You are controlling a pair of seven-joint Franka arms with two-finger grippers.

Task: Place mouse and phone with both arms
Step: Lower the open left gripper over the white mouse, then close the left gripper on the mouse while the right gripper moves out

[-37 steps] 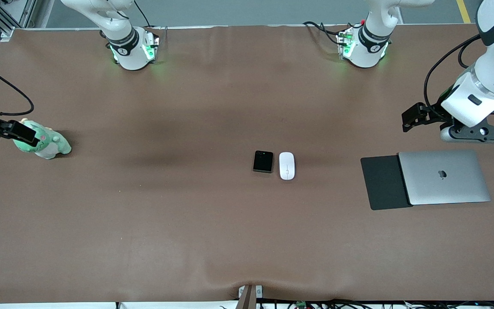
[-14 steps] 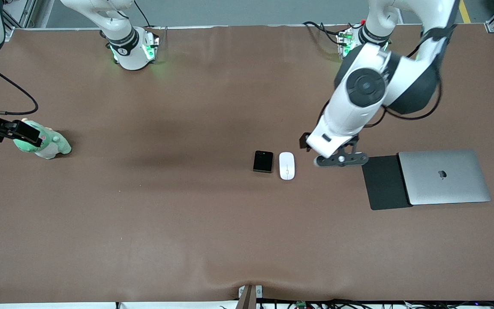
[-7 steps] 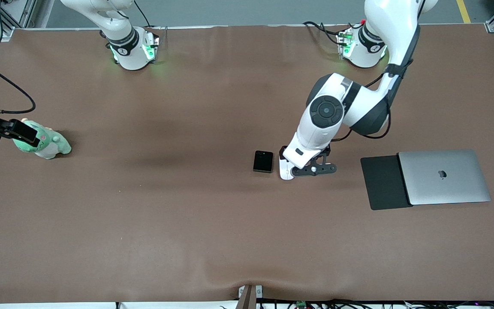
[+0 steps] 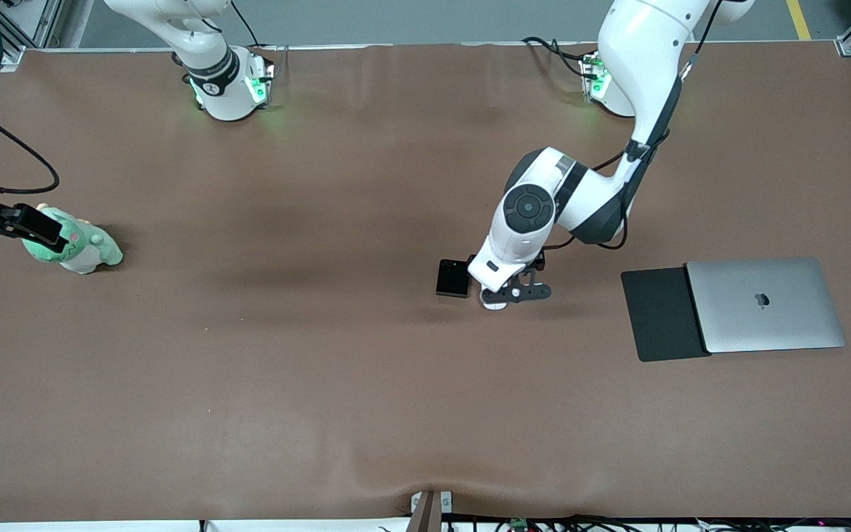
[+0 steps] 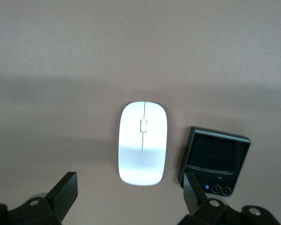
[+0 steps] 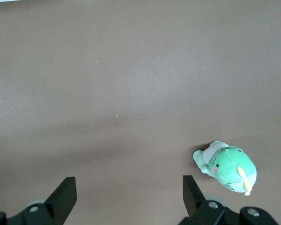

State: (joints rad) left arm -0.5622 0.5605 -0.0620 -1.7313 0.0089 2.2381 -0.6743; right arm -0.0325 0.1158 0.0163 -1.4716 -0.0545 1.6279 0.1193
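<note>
Front view: left hand [image 4: 503, 294] low over the white mouse [image 4: 494, 304], mid-desk, well away from every desk edge; only the mouse's end nearer the camera visible under the wrist. Black phone [image 4: 453, 278] just beside it, toward the right arm's end. Silver laptop [image 4: 765, 304] overlapping a black mouse pad [image 4: 658, 314] toward the left arm's end. Right hand [image 4: 8, 224] waiting above a green plush toy [image 4: 80, 245] near the desk edge at the right arm's end.

Left wrist view: fingers [image 5: 61, 197] spread wide, nothing held; mouse [image 5: 143, 143] centred between them, phone [image 5: 215, 157] close to one finger [image 5: 194, 192]. Likely risk: that finger clipping or dragging the phone on descent, given the narrow gap; glossy mouse shell apt to slip if gripped off-centre. Mouse long axis along its centre line, wheel end away from the hand; phone slightly skewed to it, lenses toward the hand.

Right wrist view: fingers [image 6: 63, 197] wide apart, empty; plush toy [image 6: 227, 168] on the bare desk [image 6: 131, 84].
</note>
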